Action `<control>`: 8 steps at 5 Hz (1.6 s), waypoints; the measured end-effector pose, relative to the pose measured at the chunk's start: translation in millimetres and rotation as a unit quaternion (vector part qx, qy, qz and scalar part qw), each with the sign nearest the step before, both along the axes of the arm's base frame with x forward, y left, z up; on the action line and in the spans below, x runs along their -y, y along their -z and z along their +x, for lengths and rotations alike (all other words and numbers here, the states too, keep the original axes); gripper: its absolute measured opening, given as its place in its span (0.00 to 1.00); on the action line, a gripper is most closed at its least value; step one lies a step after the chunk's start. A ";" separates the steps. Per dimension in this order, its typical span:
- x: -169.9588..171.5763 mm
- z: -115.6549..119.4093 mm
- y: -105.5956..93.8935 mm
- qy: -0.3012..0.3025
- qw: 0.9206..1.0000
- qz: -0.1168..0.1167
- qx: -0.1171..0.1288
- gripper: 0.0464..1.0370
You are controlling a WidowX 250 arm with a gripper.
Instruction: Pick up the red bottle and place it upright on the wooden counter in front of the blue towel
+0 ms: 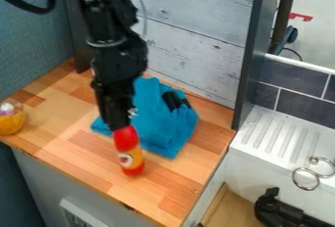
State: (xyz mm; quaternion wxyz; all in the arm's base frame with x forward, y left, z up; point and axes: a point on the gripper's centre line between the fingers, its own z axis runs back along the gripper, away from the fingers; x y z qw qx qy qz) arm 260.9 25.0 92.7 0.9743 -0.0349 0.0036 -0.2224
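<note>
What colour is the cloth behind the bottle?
Blue, leaning teal; the cloth shows best in the camera view.

The worktop (65,133) has a patchwork of pale and reddish-brown wood strips. A rumpled blue cloth (160,130) lies across its middle; a rounded yellow object (11,122) sits at the view's left edge.
</note>
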 end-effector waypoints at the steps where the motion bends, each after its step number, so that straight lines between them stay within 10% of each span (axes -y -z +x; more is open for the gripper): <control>1: 7.7 0.7 4.5 0.009 1.000 0.002 -0.008 0.29; 4: 8.0 0.8 9.9 -0.002 0.999 0.035 -0.026 0.35; 6: 22.7 -5.7 7.3 0.017 0.999 0.001 -0.041 0.94; 8: 16.4 -11.5 -34.9 -0.020 0.999 0.018 -0.022 0.97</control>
